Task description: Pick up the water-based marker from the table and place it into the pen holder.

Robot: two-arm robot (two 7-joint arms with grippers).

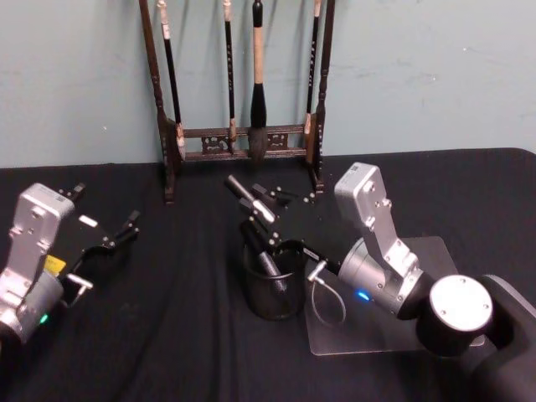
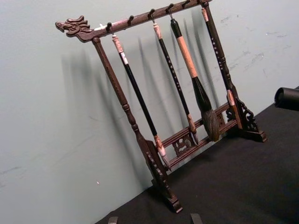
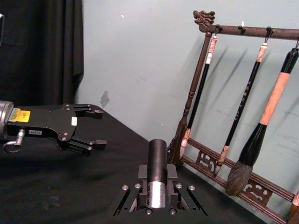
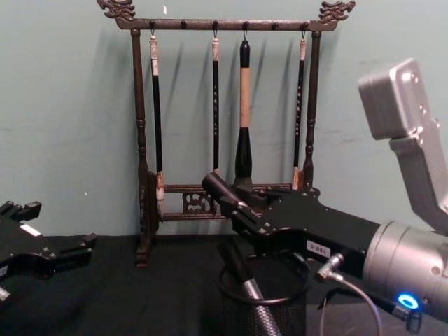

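A: Nearest the camera is the right arm, its big round joint low at the right, forearm angled up and in toward the middle of the desk.

B: And its hand?

A: The right hand hangs just above and slightly beyond the pen holder, fingers clenched on the water-based marker. The marker tilts, black cap up and pointing far-left; the right wrist view shows the silver-grey barrel pinched between the fingers.

B: What's in the holder?

A: The mesh cup stands upright at mid-desk, next to a clear sheet on its right. A dark stick-like item leans inside it; I can't make out what it is.

B: The other arm?

A: The left hand hovers low at the left, well apart from the cup, fingers spread and gripping nothing.

B: Behind?

A: A brush rack with hanging brushes stands by the far wall.
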